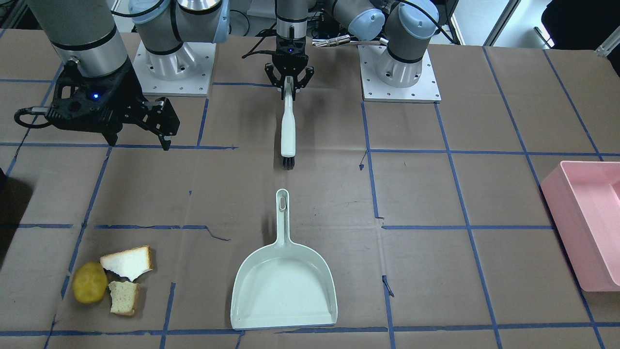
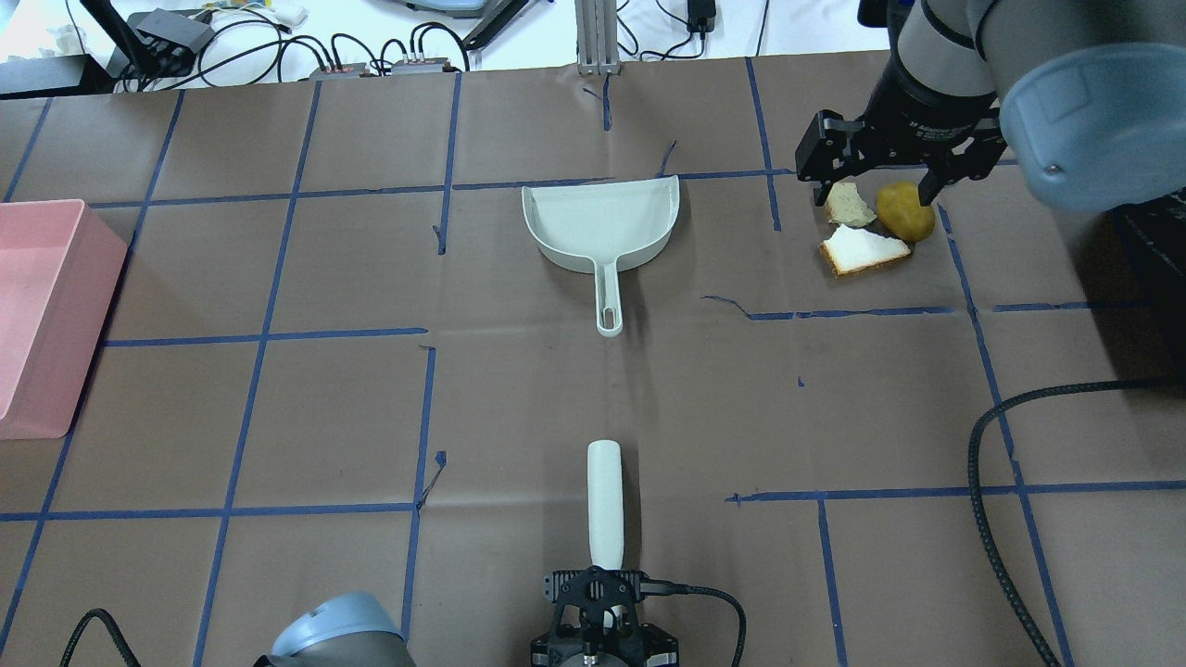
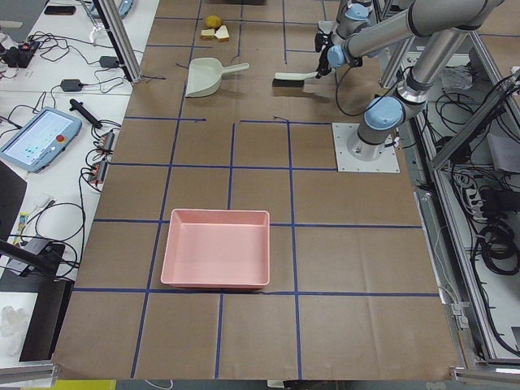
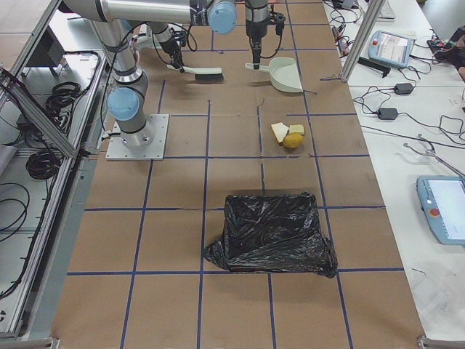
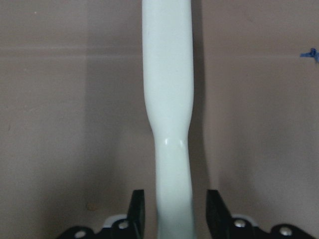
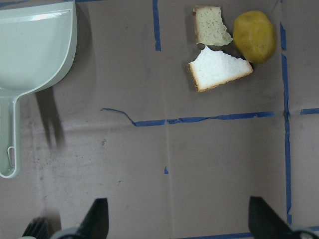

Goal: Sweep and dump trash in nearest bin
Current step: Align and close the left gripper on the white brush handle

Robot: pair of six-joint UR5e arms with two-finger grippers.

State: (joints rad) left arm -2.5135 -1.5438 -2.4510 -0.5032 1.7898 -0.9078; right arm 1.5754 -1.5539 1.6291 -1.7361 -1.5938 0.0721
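The trash lies together on the brown paper: a yellow potato-like ball (image 1: pixel 89 282), a white bread slice (image 1: pixel 127 262) and a smaller speckled chunk (image 1: pixel 123 297). All three show in the right wrist view, the ball (image 6: pixel 254 36), slice (image 6: pixel 219 68) and chunk (image 6: pixel 210 25). A pale green dustpan (image 1: pixel 283 286) lies mid-table. A white-handled brush (image 1: pixel 287 126) rests on the table, bristles toward the dustpan. My left gripper (image 5: pixel 174 214) is open, its fingers (image 5: pixel 137 211) on either side of the brush handle with small gaps. My right gripper (image 2: pixel 871 190) is wide open and empty, high above the table.
A pink bin (image 2: pixel 42 315) stands on the table on my left side. A bin lined with a black bag (image 4: pixel 272 233) sits on my right side, beyond the scraps. A black cable (image 2: pixel 991 482) hangs over the right part of the table.
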